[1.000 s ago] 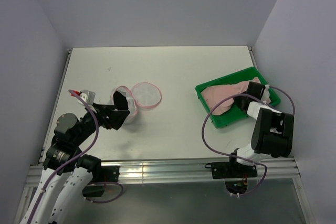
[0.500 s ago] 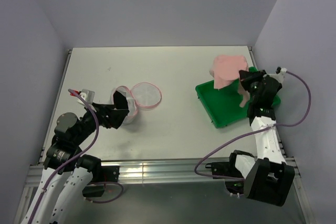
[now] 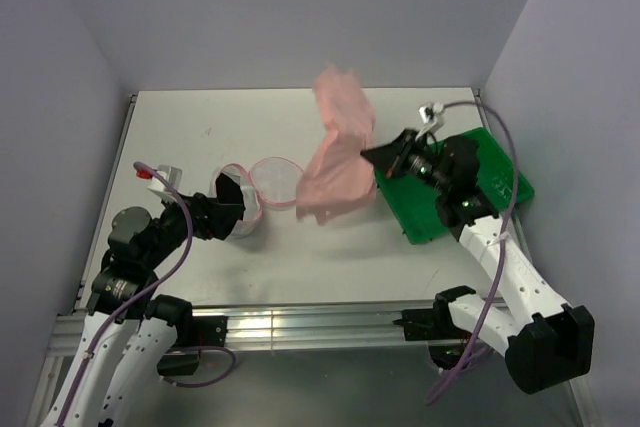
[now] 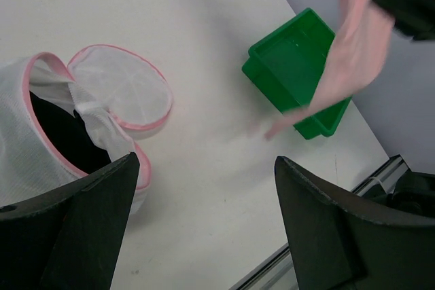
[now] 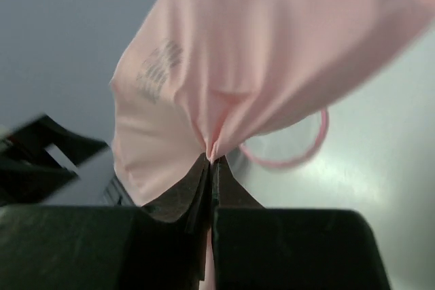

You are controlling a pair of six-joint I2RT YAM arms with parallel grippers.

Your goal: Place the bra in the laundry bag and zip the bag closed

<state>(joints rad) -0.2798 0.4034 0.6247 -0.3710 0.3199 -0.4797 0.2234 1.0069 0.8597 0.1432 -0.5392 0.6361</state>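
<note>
Right end effector (image 5: pixel 209 162) is clamped tight on the bra (image 3: pixel 338 162), its two dark fingers pressed together with a pinch of pale pink fabric bunched between the tips. The bra is up in the air, off the green tray (image 3: pixel 500 187), and the cloth fans out wide from the pinch and looks blurred. From above it hangs between the tray and the laundry bag (image 3: pixel 235 209). Its upper edge shows against the back wall, and its lower edge falls just beside the bag's round lid (image 3: pixel 277 182).

That lid is flipped open and lies flat on the worktop (image 3: pixel 200 127), a white mesh disc with a pink rim, joined to the pouch on its left. The pouch stands with its mouth open, the pink zipper rim on show and the inside dark.

On the other side, the left end effector (image 3: pixel 225 212) sits right at the bag with its fingers spread well apart. In its wrist view, one finger (image 4: pixel 88 229) shows in front of the pouch's pink rim and the other is out over bare worktop. Whether the first finger presses on the mesh I cannot tell. The tray sits toward the right edge of the worktop, well apart from the bag.
</note>
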